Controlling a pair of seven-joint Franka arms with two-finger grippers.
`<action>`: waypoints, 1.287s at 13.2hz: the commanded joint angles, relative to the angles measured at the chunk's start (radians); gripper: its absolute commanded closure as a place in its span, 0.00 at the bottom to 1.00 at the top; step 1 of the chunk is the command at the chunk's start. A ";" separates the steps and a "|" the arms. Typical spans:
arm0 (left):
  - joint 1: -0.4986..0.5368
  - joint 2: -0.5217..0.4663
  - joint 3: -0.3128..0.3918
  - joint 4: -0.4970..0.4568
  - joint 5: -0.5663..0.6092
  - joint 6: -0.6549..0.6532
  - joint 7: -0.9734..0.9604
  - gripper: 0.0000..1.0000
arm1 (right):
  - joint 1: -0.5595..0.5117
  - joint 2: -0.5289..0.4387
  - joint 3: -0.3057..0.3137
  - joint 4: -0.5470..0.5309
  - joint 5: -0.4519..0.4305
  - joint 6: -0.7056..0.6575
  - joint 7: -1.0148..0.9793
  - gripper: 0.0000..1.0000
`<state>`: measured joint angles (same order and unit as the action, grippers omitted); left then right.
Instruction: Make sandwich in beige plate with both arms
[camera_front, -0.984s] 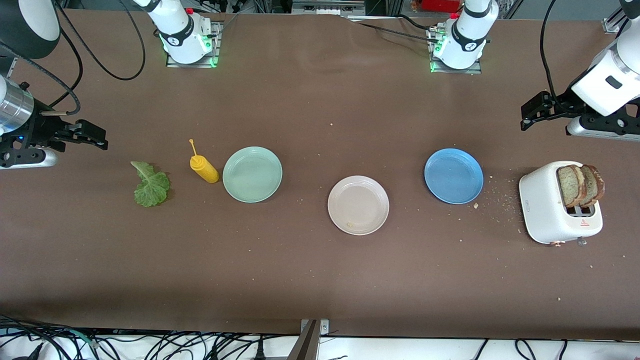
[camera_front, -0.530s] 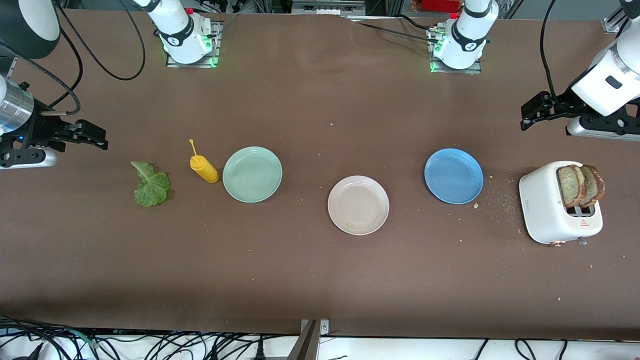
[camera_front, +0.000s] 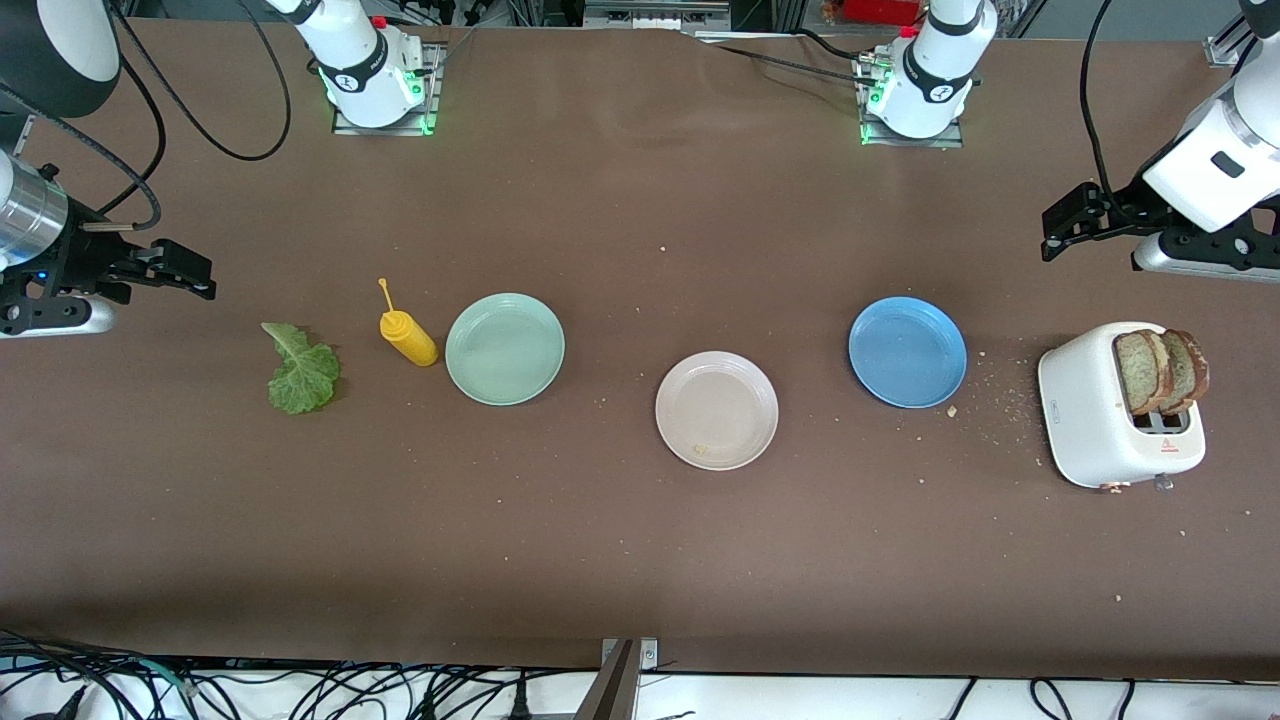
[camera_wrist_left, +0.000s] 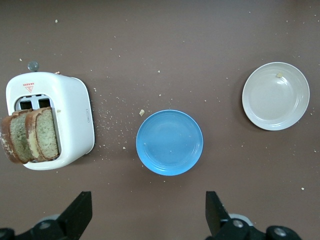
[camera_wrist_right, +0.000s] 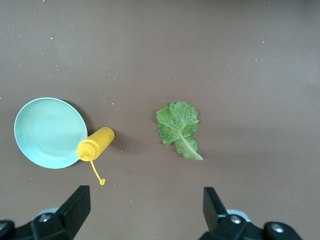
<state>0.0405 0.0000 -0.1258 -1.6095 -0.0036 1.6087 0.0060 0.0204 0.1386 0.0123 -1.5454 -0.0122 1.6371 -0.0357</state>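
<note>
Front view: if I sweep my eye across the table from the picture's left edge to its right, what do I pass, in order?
Right gripper → lettuce leaf → mustard bottle → green plate → beige plate → blue plate → toaster holding bread slices. The left gripper hangs above.

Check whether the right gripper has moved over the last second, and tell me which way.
No. The right gripper sits at the same spot relative to the lettuce leaf and the mustard bottle as in the earlier front views, jaws open, holding nothing.
</note>
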 joint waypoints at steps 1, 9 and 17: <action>0.010 0.003 -0.006 0.019 -0.010 -0.007 0.014 0.00 | 0.000 -0.007 0.000 0.005 0.011 -0.016 0.002 0.00; 0.021 0.029 0.005 0.023 0.132 -0.003 0.022 0.00 | 0.000 -0.007 0.000 0.005 0.011 -0.017 0.002 0.00; 0.192 0.119 0.011 0.052 0.129 -0.001 0.108 0.00 | 0.000 -0.007 0.000 0.005 0.011 -0.017 0.002 0.00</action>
<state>0.1715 0.0681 -0.1052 -1.6046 0.1112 1.6127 0.0352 0.0203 0.1386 0.0123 -1.5454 -0.0122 1.6361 -0.0357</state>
